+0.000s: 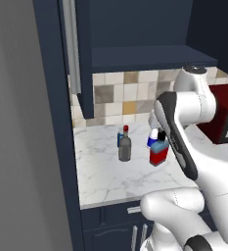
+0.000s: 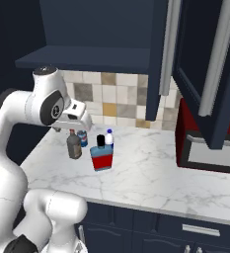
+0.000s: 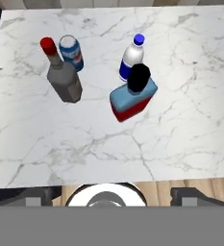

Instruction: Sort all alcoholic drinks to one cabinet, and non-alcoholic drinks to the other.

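The claw point(image 3: 106, 198), wide open and empty at the frame bottom, shows fingertips half cut off; blue can point(image 3: 71, 52) partly hidden behind the red-capped bottle point(image 3: 63, 77).

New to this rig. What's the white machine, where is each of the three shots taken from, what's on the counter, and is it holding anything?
It is a rendered kitchen with a white robot arm on a driving base. Two pictures come from cameras on the base, behind the arm to its left and right. The third looks down from the hand. On the marble counter stand four drinks: a grey-brown bottle with a red cap, a blue can, a white bottle with a blue cap, and a squat red bottle with a black cap. The gripper is open, above them, holding nothing.
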Robot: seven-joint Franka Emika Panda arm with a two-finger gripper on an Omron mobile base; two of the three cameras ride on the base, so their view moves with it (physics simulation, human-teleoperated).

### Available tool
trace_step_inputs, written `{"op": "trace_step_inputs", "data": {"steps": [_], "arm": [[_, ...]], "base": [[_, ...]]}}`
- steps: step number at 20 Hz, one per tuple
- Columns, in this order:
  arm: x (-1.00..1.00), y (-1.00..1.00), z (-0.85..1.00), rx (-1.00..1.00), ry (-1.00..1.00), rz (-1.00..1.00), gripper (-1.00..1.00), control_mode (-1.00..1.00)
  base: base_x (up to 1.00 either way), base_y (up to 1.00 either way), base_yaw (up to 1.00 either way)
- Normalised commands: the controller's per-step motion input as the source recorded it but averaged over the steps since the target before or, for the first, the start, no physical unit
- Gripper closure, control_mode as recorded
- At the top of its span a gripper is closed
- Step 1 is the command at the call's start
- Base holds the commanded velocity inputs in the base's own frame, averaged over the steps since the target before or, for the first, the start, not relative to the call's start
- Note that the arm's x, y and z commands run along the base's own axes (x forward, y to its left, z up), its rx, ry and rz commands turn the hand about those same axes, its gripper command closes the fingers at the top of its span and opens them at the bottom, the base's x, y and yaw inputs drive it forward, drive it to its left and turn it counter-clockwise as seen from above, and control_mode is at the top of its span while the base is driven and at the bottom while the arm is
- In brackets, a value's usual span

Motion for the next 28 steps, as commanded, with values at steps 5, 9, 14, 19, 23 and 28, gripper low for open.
{"op": "trace_step_inputs", "data": {"steps": [5, 9, 14, 19, 23, 28], "arm": [[-0.13, -0.21, -0.35, -0.02, 0.0, -0.14, -1.0, -1.0], [0.03, -0.17, -0.24, 0.0, 0.0, -0.1, -1.0, -1.0], [0.24, -0.19, -0.03, 0.0, 0.0, -0.03, -1.0, -1.0], [0.41, -0.05, -0.09, 0.0, 0.0, 0.0, -1.0, -1.0], [0.44, 0.0, -0.32, 0.0, 0.0, 0.0, -1.0, -1.0], [0.18, 0.0, -0.43, 0.0, 0.0, 0.0, -1.0, -1.0]], "base": [[0.0, 0.0, 0.0], [0.0, 0.0, 0.0], [0.0, 0.0, 0.0], [0.0, 0.0, 0.0], [0.0, 0.0, 0.0], [0.0, 0.0, 0.0]]}}
